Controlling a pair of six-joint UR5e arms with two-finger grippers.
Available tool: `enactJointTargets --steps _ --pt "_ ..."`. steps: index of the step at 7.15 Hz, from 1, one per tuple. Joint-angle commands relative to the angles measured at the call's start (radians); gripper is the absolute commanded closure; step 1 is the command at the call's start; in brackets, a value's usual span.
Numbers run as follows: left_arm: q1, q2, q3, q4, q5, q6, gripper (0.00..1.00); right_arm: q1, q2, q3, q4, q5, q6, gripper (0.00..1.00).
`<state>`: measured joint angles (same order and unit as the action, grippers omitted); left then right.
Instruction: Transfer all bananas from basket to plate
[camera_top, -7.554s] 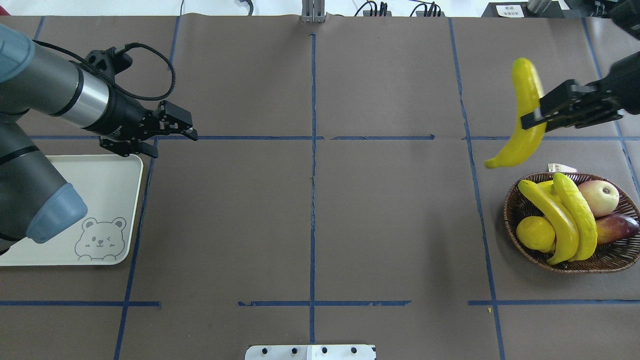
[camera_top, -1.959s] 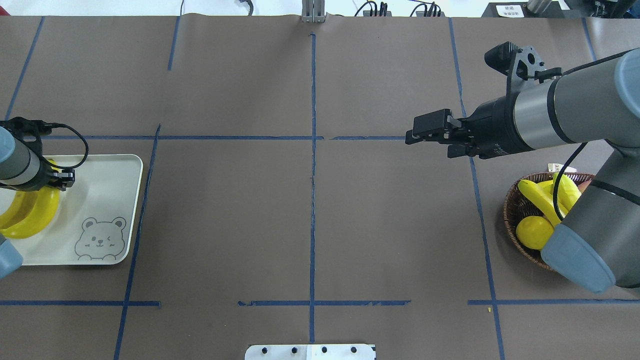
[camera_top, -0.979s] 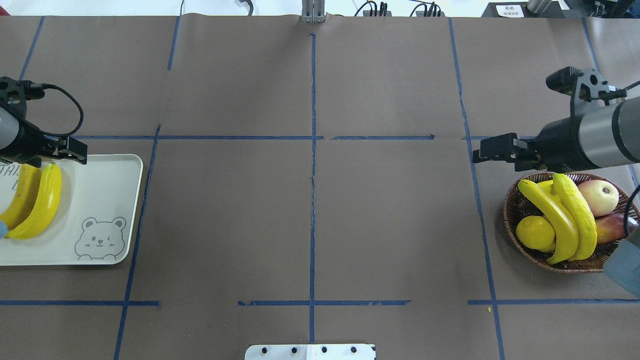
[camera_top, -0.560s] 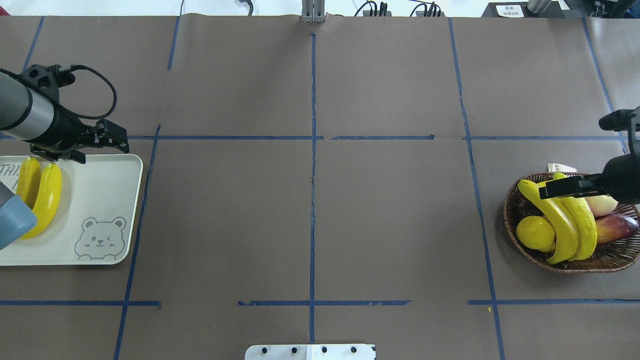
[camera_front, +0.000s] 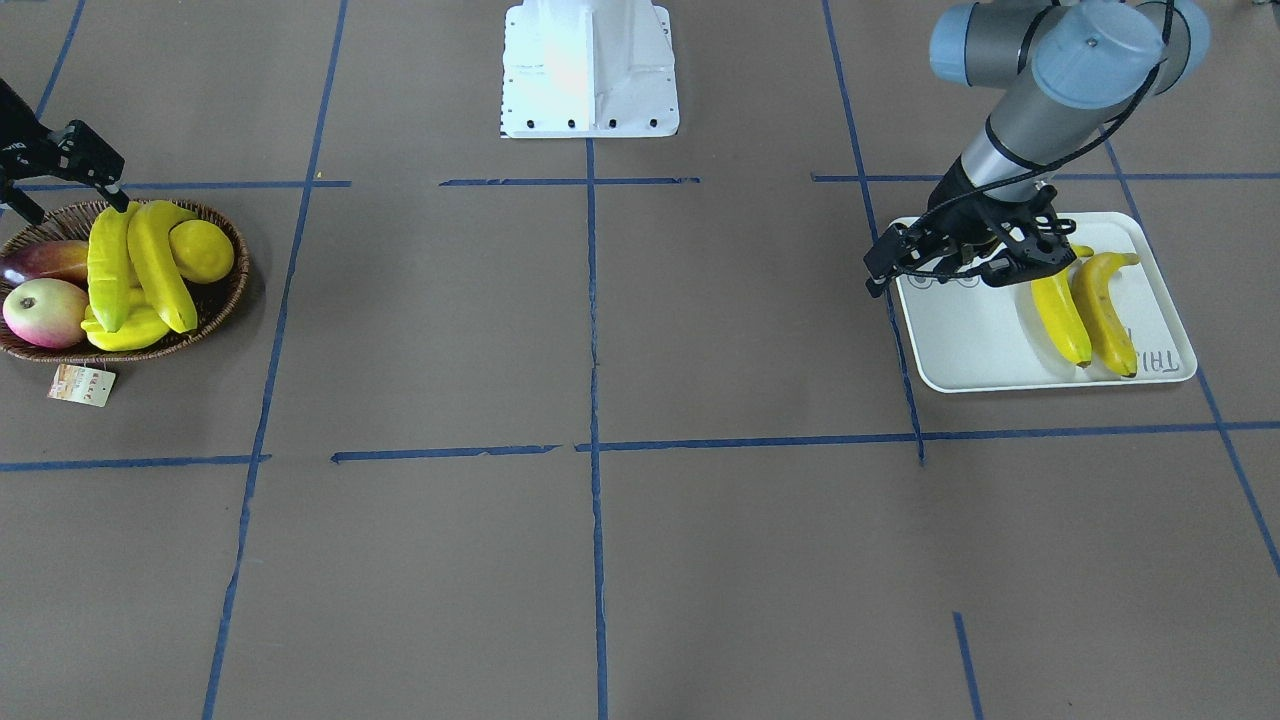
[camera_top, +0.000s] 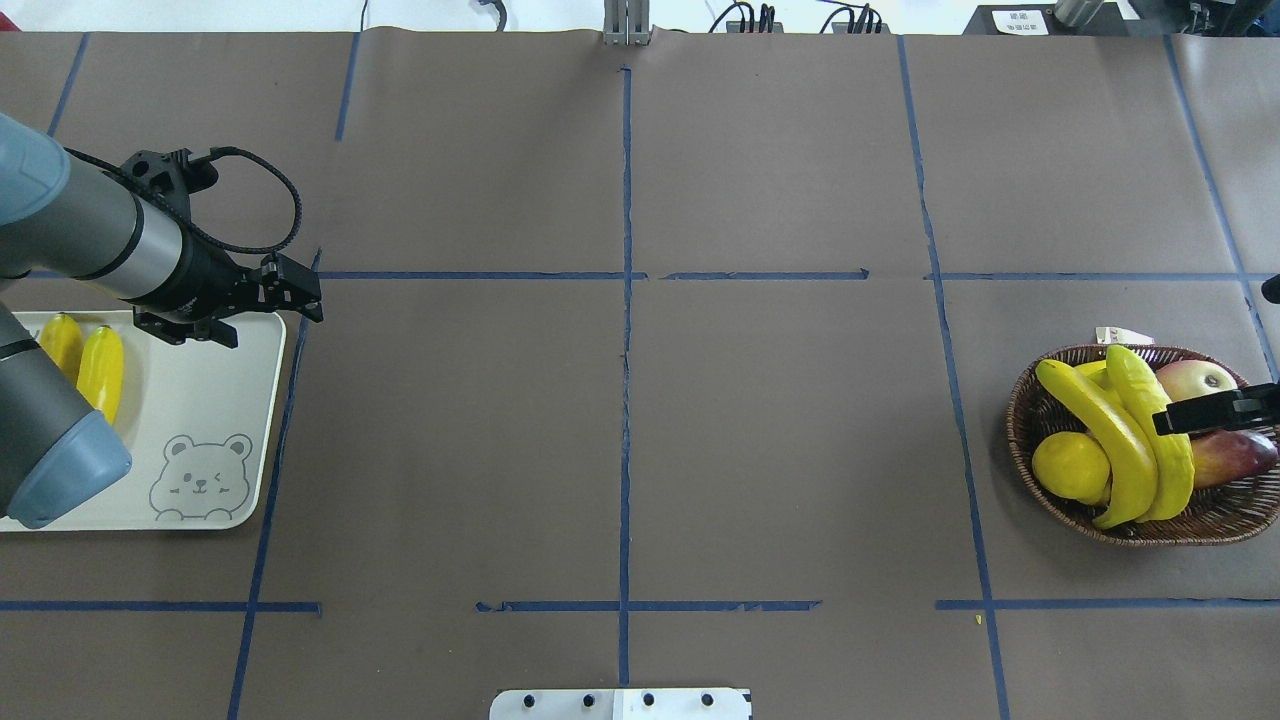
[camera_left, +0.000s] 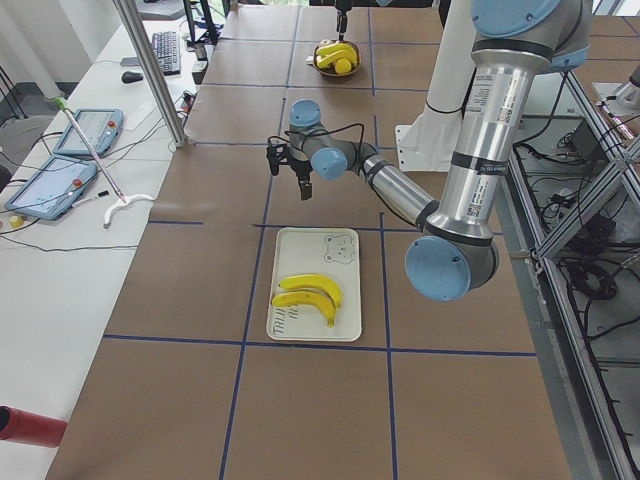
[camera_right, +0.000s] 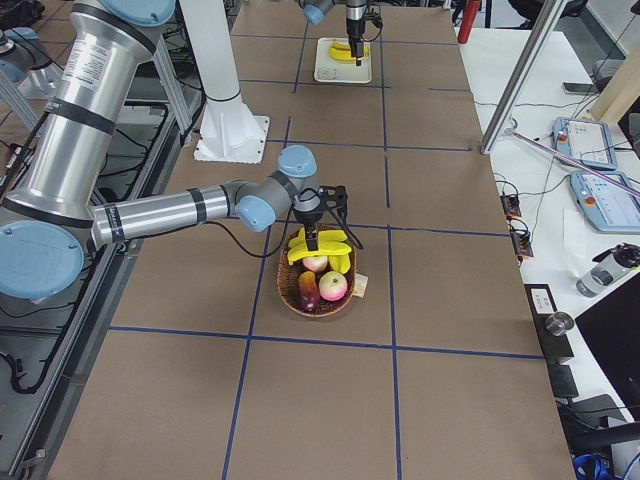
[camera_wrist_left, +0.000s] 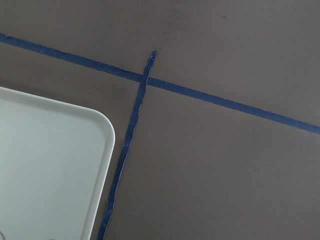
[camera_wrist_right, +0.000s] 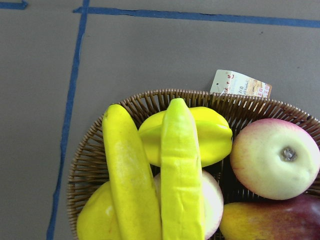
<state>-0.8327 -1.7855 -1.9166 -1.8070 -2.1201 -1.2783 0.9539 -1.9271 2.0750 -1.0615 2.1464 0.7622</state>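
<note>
Two bananas (camera_top: 100, 370) (camera_front: 1058, 315) lie side by side on the white bear-print plate (camera_top: 200, 380) (camera_front: 970, 340). My left gripper (camera_top: 275, 322) (camera_front: 940, 278) hangs open and empty above the plate's far corner, clear of them. Two more bananas (camera_top: 1105, 440) (camera_front: 155, 260) (camera_wrist_right: 130, 175) lie across the other fruit in the wicker basket (camera_top: 1020, 440) (camera_front: 215, 300). Over the greener one (camera_top: 1160, 430) (camera_wrist_right: 180, 175) hovers my right gripper (camera_top: 1165, 420) (camera_front: 75, 205), open and empty. Its fingers do not show in the right wrist view.
The basket also holds a lemon (camera_top: 1070, 465), an apple (camera_top: 1200, 380), a purple-red fruit (camera_top: 1235, 455) and a starfruit (camera_wrist_right: 215, 140). A paper tag (camera_top: 1120, 336) lies by its rim. The robot's white base (camera_front: 588, 65) stands at mid table edge.
The banana that the right gripper held now lies on the plate beside the first. The left gripper has drawn away to the plate's corner. The right gripper has swung back over the basket.
</note>
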Motion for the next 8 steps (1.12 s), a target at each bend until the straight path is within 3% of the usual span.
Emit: enactJointTargets --steps 1,3,8 --pt "0.004 -0.006 0.001 0.0 0.0 -0.003 0.01 -0.003 0.006 -0.038 0.001 0.001 -0.009 0.12" --pt "0.006 -0.006 0.002 0.0 0.0 -0.003 0.01 -0.004 0.007 -0.056 0.0 0.003 -0.059 0.18" --pt "0.004 -0.008 0.008 0.0 0.0 -0.003 0.01 -0.015 0.019 -0.067 -0.003 0.05 -0.083 0.21"
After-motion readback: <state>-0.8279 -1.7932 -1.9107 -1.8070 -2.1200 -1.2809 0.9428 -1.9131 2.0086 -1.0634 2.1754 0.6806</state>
